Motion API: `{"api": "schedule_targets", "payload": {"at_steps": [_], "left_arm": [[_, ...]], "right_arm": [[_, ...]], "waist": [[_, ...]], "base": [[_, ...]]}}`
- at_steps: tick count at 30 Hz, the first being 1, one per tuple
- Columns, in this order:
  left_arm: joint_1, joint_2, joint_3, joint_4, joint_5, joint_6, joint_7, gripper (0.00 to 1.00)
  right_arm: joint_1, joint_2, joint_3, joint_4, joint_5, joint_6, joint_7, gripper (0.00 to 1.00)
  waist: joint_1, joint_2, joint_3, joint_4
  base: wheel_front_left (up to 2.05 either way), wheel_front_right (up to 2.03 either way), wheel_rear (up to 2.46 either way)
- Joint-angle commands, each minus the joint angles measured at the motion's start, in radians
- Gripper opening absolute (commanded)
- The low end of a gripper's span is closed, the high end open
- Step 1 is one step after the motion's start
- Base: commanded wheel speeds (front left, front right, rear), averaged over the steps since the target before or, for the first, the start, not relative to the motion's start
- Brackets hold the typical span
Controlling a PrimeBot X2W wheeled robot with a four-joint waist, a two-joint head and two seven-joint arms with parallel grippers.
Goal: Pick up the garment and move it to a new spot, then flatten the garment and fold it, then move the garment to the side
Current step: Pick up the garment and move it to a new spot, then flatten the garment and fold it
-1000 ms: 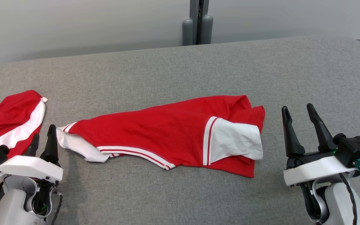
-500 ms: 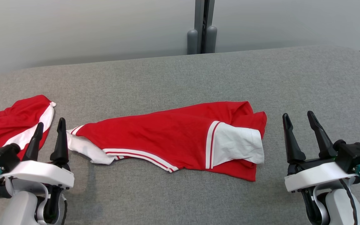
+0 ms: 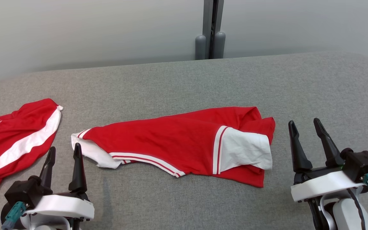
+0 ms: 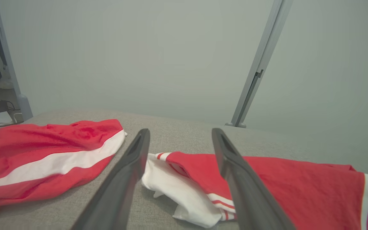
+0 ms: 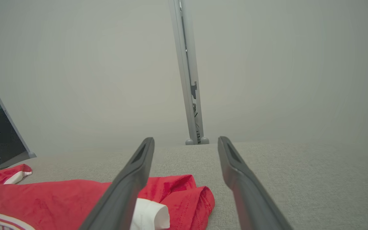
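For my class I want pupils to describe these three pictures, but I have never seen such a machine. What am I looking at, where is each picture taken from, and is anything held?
This is a wheeled robot with two arms, each ending in a gripper with two long dark fingers. One picture comes from a camera on its head, looking down at a grey fabric-covered surface. There the left gripper shows at lower left, the right gripper at lower right. The other two come from cameras on the wrists, each looking along its own gripper's fingers. A rumpled red shirt with white sleeves lies in the middle; a second red garment with a white stripe lies to the robot's left. Both grippers are open and hold nothing.
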Motion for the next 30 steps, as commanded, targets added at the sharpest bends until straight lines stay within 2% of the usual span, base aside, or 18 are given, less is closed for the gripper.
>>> {"api": "schedule_targets", "payload": {"at_steps": [1, 9, 19, 30], "left_arm": [[0.008, -0.008, 0.012, -0.006, 0.020, -0.008, -0.001, 1.00], [0.018, -0.054, 0.049, 0.003, 0.072, -0.042, -0.001, 1.00], [0.000, -0.081, 0.076, 0.023, 0.107, -0.070, -0.001, 1.00], [-0.003, -0.099, 0.089, 0.048, 0.121, -0.083, -0.001, 1.00]], "right_arm": [[0.020, -0.011, 0.001, -0.007, -0.004, 0.002, -0.005, 1.00], [0.034, -0.013, 0.014, -0.001, 0.006, 0.002, -0.005, 1.00], [0.024, -0.015, 0.030, 0.014, 0.014, 0.002, -0.005, 1.00], [-0.019, -0.044, 0.153, 0.213, 0.100, 0.002, 0.010, 1.00]], "waist": [[0.0000, -0.0001, 0.000, 0.004], [0.0000, -0.0001, -0.002, 0.012], [0.0000, -0.0001, -0.006, 0.011], [0.0000, -0.0001, -0.009, 0.026]], "base": [[0.00, 0.00, 0.00], [0.00, 0.00, 0.00], [0.00, 0.00, 0.00], [0.00, 0.00, 0.00]]}}
